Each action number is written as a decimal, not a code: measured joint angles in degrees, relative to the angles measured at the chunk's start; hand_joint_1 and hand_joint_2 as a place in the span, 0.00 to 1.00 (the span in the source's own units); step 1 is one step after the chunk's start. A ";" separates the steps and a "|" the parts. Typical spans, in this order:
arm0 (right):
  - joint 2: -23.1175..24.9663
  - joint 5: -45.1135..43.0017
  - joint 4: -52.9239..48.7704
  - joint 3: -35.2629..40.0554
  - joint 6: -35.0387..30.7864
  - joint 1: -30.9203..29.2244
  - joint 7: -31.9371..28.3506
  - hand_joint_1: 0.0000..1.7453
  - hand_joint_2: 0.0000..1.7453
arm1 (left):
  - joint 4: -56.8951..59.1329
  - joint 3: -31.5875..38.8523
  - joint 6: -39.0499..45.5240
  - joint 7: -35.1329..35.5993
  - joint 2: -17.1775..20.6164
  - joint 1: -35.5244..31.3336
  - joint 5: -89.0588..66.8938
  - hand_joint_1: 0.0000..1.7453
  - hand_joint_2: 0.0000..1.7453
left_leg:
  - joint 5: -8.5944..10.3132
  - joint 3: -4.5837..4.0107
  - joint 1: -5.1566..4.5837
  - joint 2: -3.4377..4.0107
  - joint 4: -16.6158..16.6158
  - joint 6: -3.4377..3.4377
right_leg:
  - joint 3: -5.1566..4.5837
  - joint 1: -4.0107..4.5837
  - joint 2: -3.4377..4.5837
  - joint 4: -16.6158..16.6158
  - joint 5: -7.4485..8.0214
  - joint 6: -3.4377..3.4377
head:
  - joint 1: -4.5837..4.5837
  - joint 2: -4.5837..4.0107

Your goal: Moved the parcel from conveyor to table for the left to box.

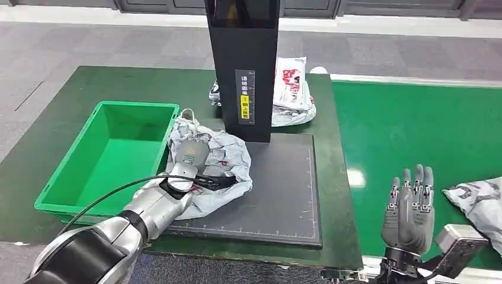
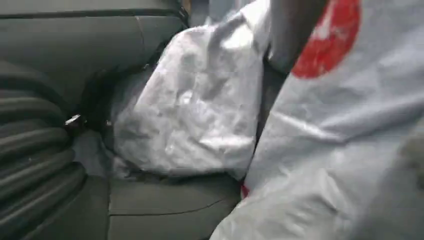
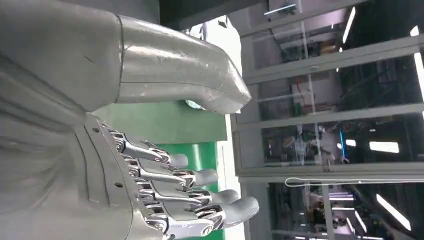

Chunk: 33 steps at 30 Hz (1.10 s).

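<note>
The dark fingers of the left hand are closed on the crumpled grey parcel, which lies on the dark mat of the worktop, just right of the green box and in front of the black upright scanner; in the left wrist view the wrinkled film of the parcel is seen pressed close against the hand. The transfer from the conveyor is judged done, and the boxing step is in hand. A lift clear of the box's right wall, a short carry to the left and a release over its open floor are called for next. The right hand is held upright over the near conveyor, fingers spread and holding nothing, with another parcel just to its right. More bags lie beyond the scanner.
</note>
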 measured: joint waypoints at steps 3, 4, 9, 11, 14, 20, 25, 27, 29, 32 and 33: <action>0.00 0.00 0.00 0.00 0.02 0.11 -0.02 0.00 1.00 | -1.71 -0.02 6.64 1.13 0.31 1.38 0.00 1.00 1.00 | 0.00 -0.05 0.00 -0.01 0.00 0.00 | -0.06 0.00 0.01 0.00 0.01 -0.01 | 0.00 0.00; 0.00 0.00 0.00 0.00 0.02 0.12 -0.02 0.00 1.00 | -2.19 -0.02 7.25 1.33 0.37 1.68 0.00 1.00 1.00 | 0.01 -0.07 0.00 -0.06 0.01 0.01 | -0.06 0.00 -0.01 0.00 0.01 -0.01 | 0.00 0.00; 0.00 0.02 -0.07 0.00 -0.02 1.00 -0.11 0.00 1.00 | -11.88 0.18 18.75 0.10 1.16 5.90 0.00 1.00 1.00 | -0.02 -0.13 -0.02 -0.08 0.01 0.03 | -0.10 -0.02 -0.01 0.00 -0.01 0.01 | 0.00 0.00; 0.02 0.02 -0.57 -0.04 -0.39 1.65 -0.22 0.00 1.00 | -20.47 1.44 23.17 -3.09 1.46 9.20 0.02 1.00 1.00 | -0.07 -0.16 -0.03 -0.06 0.01 0.08 | -0.14 -0.06 0.00 0.00 -0.03 0.02 | 0.00 0.00; 0.50 0.11 -1.12 -0.61 -1.51 2.63 -0.74 0.00 1.00 | -34.60 5.54 27.14 -10.66 1.27 15.44 0.48 1.00 1.00 | -0.17 -0.19 -0.05 0.06 0.01 0.08 | -0.22 -0.06 0.15 0.00 -0.05 0.03 | 0.00 0.00; 1.46 0.85 -2.23 -1.70 -2.12 4.25 -1.40 0.00 1.00 | -53.25 13.12 28.99 -16.61 0.52 22.55 2.45 1.00 1.00 | -0.19 -0.20 -0.03 0.08 0.01 0.03 | -0.28 -0.02 0.16 -0.01 -0.09 0.04 | -0.02 0.00; 2.25 0.98 -2.69 -2.54 -2.10 4.93 -1.75 0.00 1.00 | -62.24 17.21 29.91 -21.21 -0.81 26.28 4.31 1.00 1.00 | -0.13 -0.21 -0.01 0.08 0.00 -0.03 | -0.26 0.00 0.16 0.00 -0.07 0.03 | 0.00 0.00; 2.69 1.07 -2.88 -3.14 -1.84 5.42 -2.16 0.00 1.00 | -67.44 20.64 30.11 -24.44 -1.99 27.97 5.90 1.00 1.00 | -0.13 -0.20 -0.01 0.08 0.00 -0.03 | -0.25 0.00 0.17 0.00 -0.08 0.03 | 0.00 0.00; 3.30 1.16 -3.30 -3.67 -1.31 6.00 -2.32 0.00 1.00 | -71.85 24.42 30.17 -27.54 -2.93 29.36 8.38 1.00 1.00 | -0.14 -0.23 0.00 0.07 0.00 -0.03 | -0.27 0.00 0.16 0.00 -0.08 0.03 | 0.00 0.00; 4.15 1.92 -3.34 -4.46 -0.26 5.98 -2.32 0.00 1.00 | -75.83 30.67 30.20 -30.39 -3.69 29.57 10.75 1.00 1.00 | -0.14 -0.23 0.01 0.06 -0.01 -0.03 | -0.27 0.01 0.16 0.00 -0.09 0.02 | 0.00 0.00; 4.35 2.03 -3.37 -4.61 0.04 5.97 -2.27 0.00 1.00 | -76.85 32.38 30.20 -30.43 -3.72 29.45 10.67 1.00 1.00 | -0.14 -0.23 0.01 0.06 -0.01 -0.04 | -0.28 0.02 0.16 0.00 -0.09 0.02 | 0.00 0.00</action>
